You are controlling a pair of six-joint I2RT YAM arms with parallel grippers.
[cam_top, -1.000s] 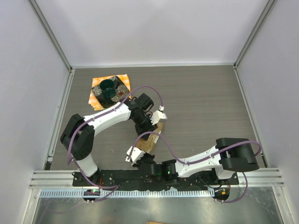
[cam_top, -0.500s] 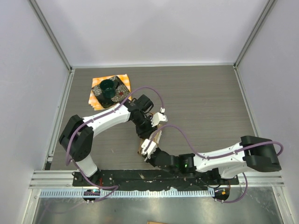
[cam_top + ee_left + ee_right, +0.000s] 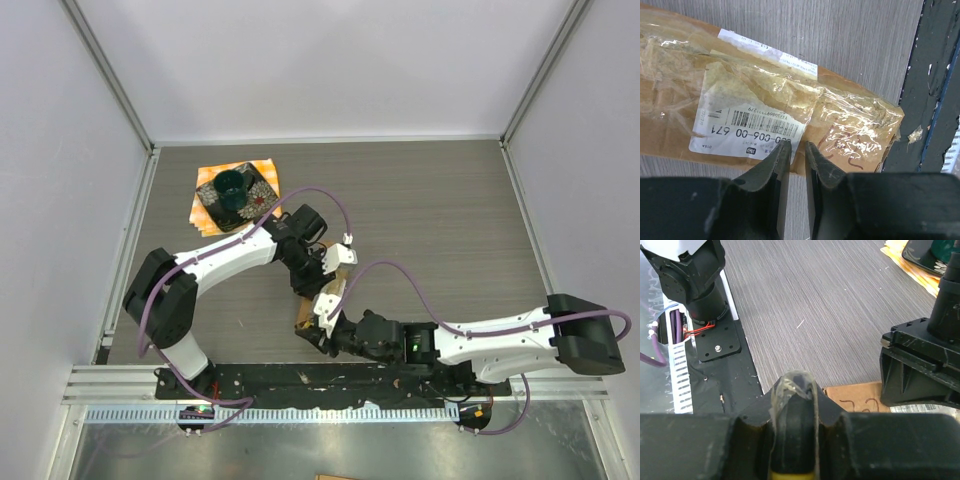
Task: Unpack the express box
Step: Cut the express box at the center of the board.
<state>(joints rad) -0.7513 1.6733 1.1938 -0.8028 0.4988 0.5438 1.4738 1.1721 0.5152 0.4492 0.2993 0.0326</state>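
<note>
1 express box, flat on the table, directly beneath the left gripper, with its near edge and 1 white label under the fingertips; narrow gap between those tips, nothing seen in it. Box corner just ahead and to the right of the right gripper, clamped on 1 tape-wrapped yellow tool. 2 grippers in all. Well beyond both: 1 dark dish on 1 orange cloth.

On the table, the express box lies near the front, dish on cloth behind-left.
</note>
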